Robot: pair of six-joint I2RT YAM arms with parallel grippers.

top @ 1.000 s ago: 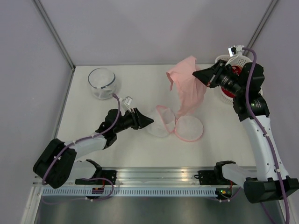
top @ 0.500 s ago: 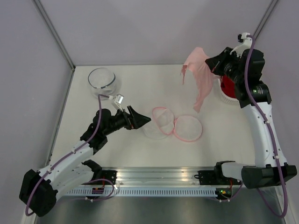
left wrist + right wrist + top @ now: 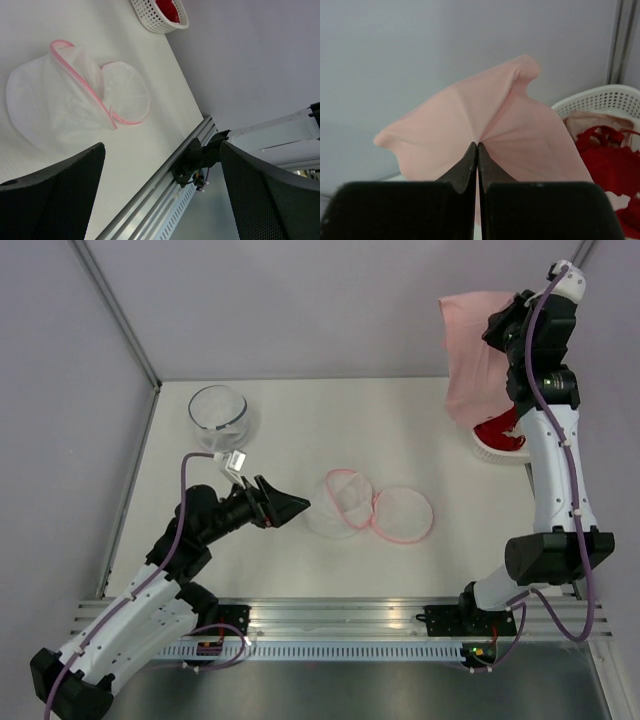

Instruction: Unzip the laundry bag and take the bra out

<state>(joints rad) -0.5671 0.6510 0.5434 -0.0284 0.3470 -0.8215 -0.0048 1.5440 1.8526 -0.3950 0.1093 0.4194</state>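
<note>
Bra point(image 3: 470, 360) hangs vertically, upper right
Limp pale pink, pinched in right gripper point(image 3: 478, 146); left gripper point(image 3: 298, 505) spread wide.

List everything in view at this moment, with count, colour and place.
bag: 1, white mesh with pink rim, table centre, lying open
bra: 1, pale pink, hanging in the air over the basket
bag: 1, white mesh with dark blue rim, far left
basket: 1, white lattice, far right
garment: 1, red, in the basket
table: 1, white
left gripper: black, open, left of the bag
right gripper: black, shut on the bra, held high
</note>
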